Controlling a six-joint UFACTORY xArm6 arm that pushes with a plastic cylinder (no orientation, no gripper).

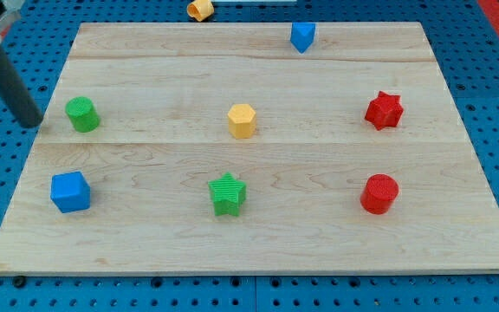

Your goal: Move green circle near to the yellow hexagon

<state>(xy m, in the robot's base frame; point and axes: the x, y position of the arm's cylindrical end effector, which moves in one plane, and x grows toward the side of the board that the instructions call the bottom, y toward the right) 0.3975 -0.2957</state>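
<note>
The green circle (82, 114) sits near the left edge of the wooden board (249, 69). The yellow hexagon (243, 120) sits near the board's middle, well to the right of the green circle. My tip (31, 122) is just off the board's left edge, a short way left of the green circle and not touching it. The dark rod slants up to the view's top left corner.
A blue cube (69, 191) lies at the lower left, a green star (227, 193) at the lower middle, a red circle (379, 193) at the lower right, a red star (384, 110) at the right. A blue block (302, 36) sits at the top edge. A yellow block (199, 9) lies off the board at top.
</note>
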